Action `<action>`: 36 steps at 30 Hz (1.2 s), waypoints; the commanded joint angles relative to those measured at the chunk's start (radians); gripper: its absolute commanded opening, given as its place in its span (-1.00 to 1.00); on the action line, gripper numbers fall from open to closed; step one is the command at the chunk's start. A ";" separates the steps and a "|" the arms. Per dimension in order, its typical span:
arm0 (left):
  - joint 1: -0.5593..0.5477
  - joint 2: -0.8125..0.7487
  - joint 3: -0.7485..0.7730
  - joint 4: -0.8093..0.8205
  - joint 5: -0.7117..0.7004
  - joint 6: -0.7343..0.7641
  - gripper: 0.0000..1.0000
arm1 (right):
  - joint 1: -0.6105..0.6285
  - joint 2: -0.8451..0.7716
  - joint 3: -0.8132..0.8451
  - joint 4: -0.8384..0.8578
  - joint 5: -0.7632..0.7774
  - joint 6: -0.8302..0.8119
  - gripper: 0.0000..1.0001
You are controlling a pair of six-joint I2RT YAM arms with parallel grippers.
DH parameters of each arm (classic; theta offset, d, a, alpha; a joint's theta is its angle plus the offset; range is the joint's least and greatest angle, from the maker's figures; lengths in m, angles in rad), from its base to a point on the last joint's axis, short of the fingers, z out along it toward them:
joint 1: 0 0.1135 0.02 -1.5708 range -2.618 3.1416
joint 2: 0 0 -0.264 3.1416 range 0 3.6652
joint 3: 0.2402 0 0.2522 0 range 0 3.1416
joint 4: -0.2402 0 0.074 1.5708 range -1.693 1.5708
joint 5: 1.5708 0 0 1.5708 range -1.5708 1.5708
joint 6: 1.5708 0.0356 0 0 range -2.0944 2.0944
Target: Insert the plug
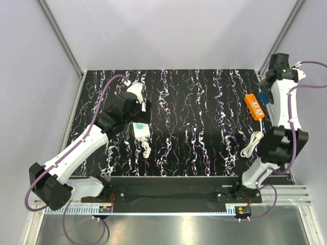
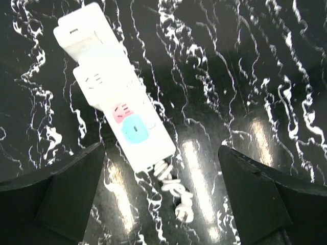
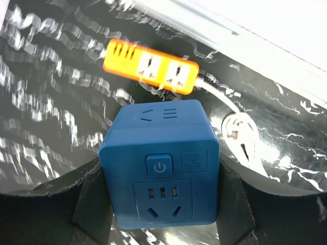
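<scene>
Your right arm (image 1: 286, 127) rises from its base, bends at the elbow, and goes up past the orange strip (image 1: 254, 106). At the top, its wrist tips back down toward that strip. The right fingers (image 3: 94, 204) are squeezed on the blue cube (image 3: 161, 138), one finger on each side of it. The cube's power button and socket holes face the wrist camera. The cube is up in the air just beside the far end of the orange strip, and it is not plugged into it.

The orange strip lies flat on the desk (image 1: 204, 102) with two sockets facing up. Its white cord (image 1: 252, 144) comes out of one end and lies in a loop on the desk near the right arm's elbow.

Your left arm (image 1: 82, 148) is well apart from the orange strip, on the other side of the desk. It bends at the elbow and holds its hand high above the desk, and its wrist looks down at the white strip (image 2: 117, 97). The left fingers (image 2: 71, 194) are spread wide and hold nothing. One finger is on each side of the white strip's cord end. The white strip lies flat on the desk, and its short curly cord (image 2: 173, 191) trails from that end.
</scene>
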 commanded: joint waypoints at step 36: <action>-0.058 0.022 0.064 -0.082 -0.147 -0.021 0.98 | -0.140 0.543 0.325 -0.161 -0.100 0.340 -1.00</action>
